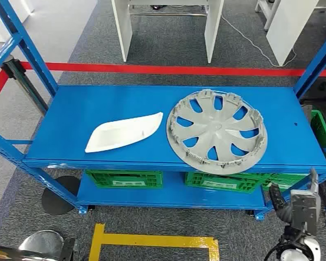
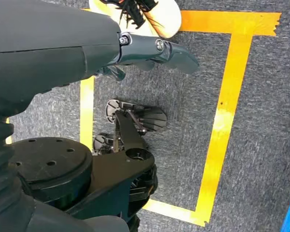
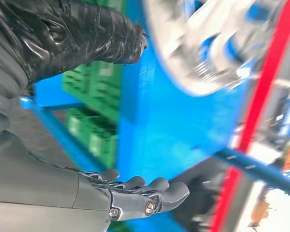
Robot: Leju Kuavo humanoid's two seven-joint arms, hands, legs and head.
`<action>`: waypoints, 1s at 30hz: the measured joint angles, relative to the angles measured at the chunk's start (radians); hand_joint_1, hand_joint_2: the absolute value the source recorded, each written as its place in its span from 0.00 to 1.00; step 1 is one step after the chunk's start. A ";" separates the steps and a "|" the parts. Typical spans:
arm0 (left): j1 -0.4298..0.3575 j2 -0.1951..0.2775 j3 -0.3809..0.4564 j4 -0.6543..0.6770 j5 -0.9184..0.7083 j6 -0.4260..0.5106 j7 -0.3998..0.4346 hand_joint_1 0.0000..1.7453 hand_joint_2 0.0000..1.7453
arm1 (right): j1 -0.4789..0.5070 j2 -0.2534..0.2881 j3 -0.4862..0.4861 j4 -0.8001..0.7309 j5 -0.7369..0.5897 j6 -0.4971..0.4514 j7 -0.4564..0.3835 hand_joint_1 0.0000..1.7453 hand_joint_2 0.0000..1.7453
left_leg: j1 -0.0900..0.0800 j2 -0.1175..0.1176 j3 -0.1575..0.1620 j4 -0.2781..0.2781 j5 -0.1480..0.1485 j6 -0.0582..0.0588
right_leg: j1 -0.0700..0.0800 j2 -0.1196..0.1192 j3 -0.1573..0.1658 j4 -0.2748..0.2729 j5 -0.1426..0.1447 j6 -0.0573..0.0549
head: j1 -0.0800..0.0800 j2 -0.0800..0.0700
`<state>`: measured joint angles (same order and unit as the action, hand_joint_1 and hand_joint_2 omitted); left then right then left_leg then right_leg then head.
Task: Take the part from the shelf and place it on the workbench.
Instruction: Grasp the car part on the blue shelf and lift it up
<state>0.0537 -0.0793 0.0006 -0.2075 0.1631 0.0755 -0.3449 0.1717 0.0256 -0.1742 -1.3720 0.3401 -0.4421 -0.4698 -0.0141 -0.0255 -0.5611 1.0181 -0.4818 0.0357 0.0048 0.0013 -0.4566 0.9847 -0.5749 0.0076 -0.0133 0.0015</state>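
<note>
A grey wheel cover [image 1: 217, 130] lies flat on the right half of the blue shelf [image 1: 71, 117]; in the right wrist view the wheel cover [image 3: 209, 43] is blurred. A white curved trim part [image 1: 122, 132] lies to its left on the same shelf. My right hand [image 1: 294, 209] hovers below the shelf's front right corner, apart from both parts; the right hand [image 3: 136, 193] has straight fingers and holds nothing. My left hand [image 2: 151, 50] hangs over the grey floor with fingers extended and empty.
Green crates [image 1: 125, 178] sit on the lower shelf level, another green crate [image 1: 323, 130] at the far right. Blue uprights [image 1: 26, 43] frame the shelf. A red barrier belt runs behind the shelf and yellow tape [image 1: 153, 242] marks the floor. White table legs [image 1: 122, 27] stand behind. A person's shoe [image 2: 151, 14] is near my left hand.
</note>
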 joint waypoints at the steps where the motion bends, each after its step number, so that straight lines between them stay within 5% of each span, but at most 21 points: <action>1: -0.001 0.000 -0.001 0.000 -0.001 0.000 0.000 0.00 1.00 | 0.000 -0.006 0.015 -0.008 0.007 -0.003 0.004 0.00 1.00 | 0.000 0.000 0.000 0.000 0.000 0.000 | 0.000 0.000 0.000 0.000 0.000 0.000 | 0.000 0.000; 8: -0.013 0.000 -0.025 0.006 -0.020 -0.001 0.002 0.00 1.00 | -0.005 -0.096 0.212 -0.102 0.097 -0.031 0.059 0.00 1.00 | 0.000 0.000 0.000 0.000 0.000 0.000 | 0.000 0.000 0.003 0.000 0.000 0.000 | 0.000 0.000; 16: -0.039 0.003 -0.079 0.011 -0.079 -0.013 0.038 0.00 1.00 | -0.053 -0.284 0.561 -0.182 0.373 -0.013 0.241 0.00 1.00 | 0.000 -0.001 0.001 0.000 0.001 0.001 | 0.000 -0.001 0.001 0.000 0.001 0.001 | 0.000 0.000; 30: -0.054 0.010 -0.113 0.012 -0.101 -0.013 0.064 0.00 1.00 | -0.175 -0.393 0.701 -0.166 0.492 0.059 0.297 0.00 1.00 | 0.000 0.000 0.001 0.001 0.001 0.001 | 0.000 0.001 0.003 0.000 0.001 0.001 | 0.000 0.000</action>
<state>-0.0008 -0.0696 -0.1125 -0.1953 0.0626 0.0626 -0.2808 -0.0031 -0.3676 0.5271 -1.5378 0.8324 -0.3827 -0.1725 -0.0145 -0.0253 -0.5602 1.0189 -0.4810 0.0365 0.0044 0.0020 -0.4535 0.9848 -0.5739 0.0088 -0.0134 0.0015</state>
